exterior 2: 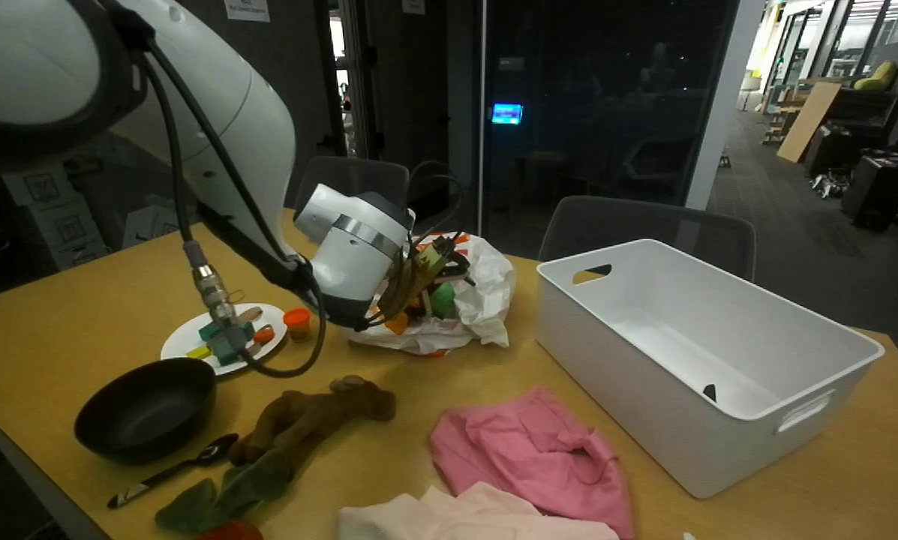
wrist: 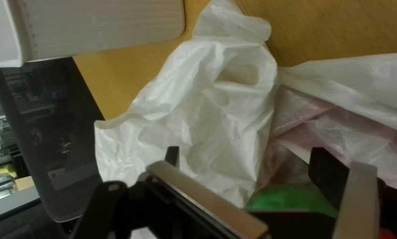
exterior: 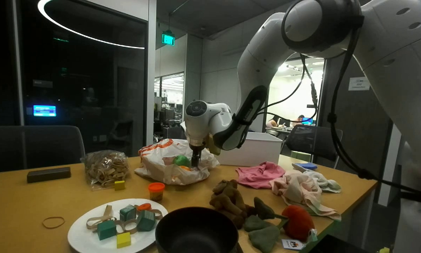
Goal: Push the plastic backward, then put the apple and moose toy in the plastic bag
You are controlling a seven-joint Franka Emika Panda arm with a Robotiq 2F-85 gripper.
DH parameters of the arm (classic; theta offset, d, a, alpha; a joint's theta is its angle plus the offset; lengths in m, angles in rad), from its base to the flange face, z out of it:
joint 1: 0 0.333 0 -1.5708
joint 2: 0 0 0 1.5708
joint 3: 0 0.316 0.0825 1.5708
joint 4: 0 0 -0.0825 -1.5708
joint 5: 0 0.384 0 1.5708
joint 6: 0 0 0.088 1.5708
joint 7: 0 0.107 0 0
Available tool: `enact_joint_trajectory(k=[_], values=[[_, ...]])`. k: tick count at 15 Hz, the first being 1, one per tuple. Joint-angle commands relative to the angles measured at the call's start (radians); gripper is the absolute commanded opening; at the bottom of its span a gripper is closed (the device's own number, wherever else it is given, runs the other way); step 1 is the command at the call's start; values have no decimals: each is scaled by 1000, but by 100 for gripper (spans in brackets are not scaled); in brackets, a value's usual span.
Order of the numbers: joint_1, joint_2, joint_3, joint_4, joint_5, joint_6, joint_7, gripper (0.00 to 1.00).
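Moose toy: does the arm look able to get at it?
Probably yes: the moose toy lies mostly uncovered outside the plastic bag, and the jaws look open. They should lift clear of the bag first; green plush leaves crowd one end of the toy.

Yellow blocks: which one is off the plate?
The yellow block on the table, beside the bag of rubber bands; the other yellow block lies on the plate.

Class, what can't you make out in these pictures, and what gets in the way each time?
Green thing: lower part, wrist view, hidden by the gripper.
Red thing: wrist view, cut off by the bottom edge.
Bag: its floor, in an exterior view, hidden by its near side.
Tag and sign: print too small, in an exterior view.
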Motion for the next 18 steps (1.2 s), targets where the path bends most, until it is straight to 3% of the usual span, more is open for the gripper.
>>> enact_joint_trajectory(k=[1, 4, 5, 6, 13, 16, 18], values=[[36, 20, -42, 36, -151, 1, 147, 100], [31, 26, -34, 35, -196, -10, 195, 100], [30, 28, -32, 35, -203, -11, 203, 75], [30, 31, -31, 35, -214, -12, 212, 73], [28, 29, -24, 23, -209, -13, 216, 20], [22, 13, -19, 9, -189, -5, 198, 11], [15, 1, -12, -4, -163, 2, 173, 13]])
